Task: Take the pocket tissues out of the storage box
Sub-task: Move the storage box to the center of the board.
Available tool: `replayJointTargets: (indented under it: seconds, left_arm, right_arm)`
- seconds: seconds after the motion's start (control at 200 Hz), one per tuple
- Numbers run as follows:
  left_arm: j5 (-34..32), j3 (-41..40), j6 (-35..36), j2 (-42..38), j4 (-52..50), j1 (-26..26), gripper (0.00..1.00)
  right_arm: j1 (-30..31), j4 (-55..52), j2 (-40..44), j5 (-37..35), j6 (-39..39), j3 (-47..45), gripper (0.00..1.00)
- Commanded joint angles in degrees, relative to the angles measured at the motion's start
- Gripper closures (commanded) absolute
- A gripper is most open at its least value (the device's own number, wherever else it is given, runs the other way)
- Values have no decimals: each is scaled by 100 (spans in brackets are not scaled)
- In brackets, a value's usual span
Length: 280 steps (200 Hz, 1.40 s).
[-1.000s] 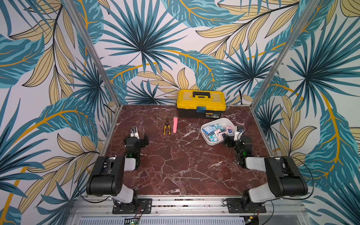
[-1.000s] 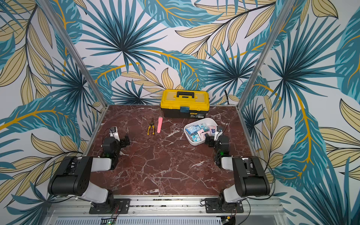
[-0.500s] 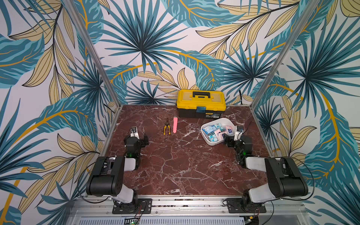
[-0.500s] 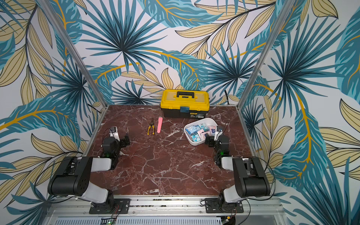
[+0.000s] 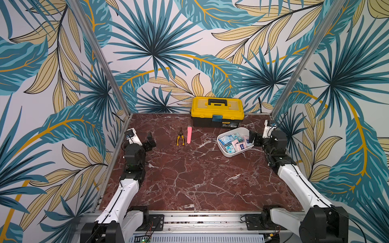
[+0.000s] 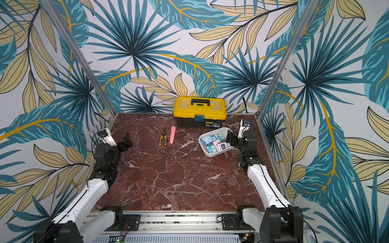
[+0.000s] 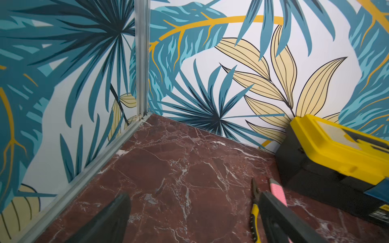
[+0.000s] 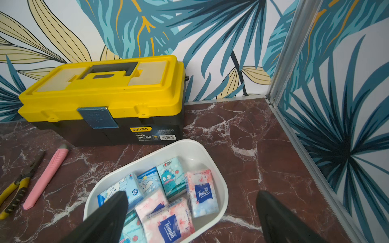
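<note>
Nothing on the table looks to have shifted since a moment ago, but both grippers have risen: the pocket tissues (image 5: 234, 143) lie in the storage box (image 5: 229, 154) at the far right, just before the yellow toolbox (image 5: 217, 109), with the right gripper (image 5: 252, 139) at its right rim and the left gripper (image 5: 151, 141) by the left wall, both gaping wide, holding nothing

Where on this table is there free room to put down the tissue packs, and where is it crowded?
Widest bare patch: the centre and front of the table, between the arms, nearer than the pliers and pink cutter. Also bare: the far corner beyond the left gripper. Crowded: the far right, where toolbox, storage box and right gripper stand close together.
</note>
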State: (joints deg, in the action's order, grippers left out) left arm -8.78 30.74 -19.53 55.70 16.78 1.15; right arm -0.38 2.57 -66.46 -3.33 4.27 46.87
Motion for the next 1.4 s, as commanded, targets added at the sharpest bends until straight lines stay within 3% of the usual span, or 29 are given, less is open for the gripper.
replayJointTargets:
  seconds: [0.0, 0.12, 0.335, 0.551, 0.846, 1.131, 1.397]
  left_arm:
    - [494, 431, -1160, 5, -1313, -18, 0]
    - [1246, 564, -1558, 274, -1374, -151, 0]
    - [1095, 455, -1542, 648, -1077, -1015, 0]
    - [972, 243, -1728, 900, -719, -1528, 0]
    - [964, 120, -1892, 1064, -625, -1589, 0]
    - [902, 90, -1958, 1101, -838, -1583, 0]
    - [832, 90, -2009, 1101, -959, -1583, 0]
  right_arm:
    - [-86, -1910, -344, 146, 111, 610, 1]
    - [-260, -2620, -1040, 498, 206, 1394, 1]
    - [-563, -3334, -2567, 895, 225, 2783, 1]
    - [-932, -3420, -3754, 1313, 240, 3759, 16]
    - [-1034, -3744, -5071, 2047, 100, 4889, 29]
    - [-1025, -3900, -5768, 2452, 241, 5371, 43]
    - [-1016, -3975, -5695, 2634, 143, 5148, 66]
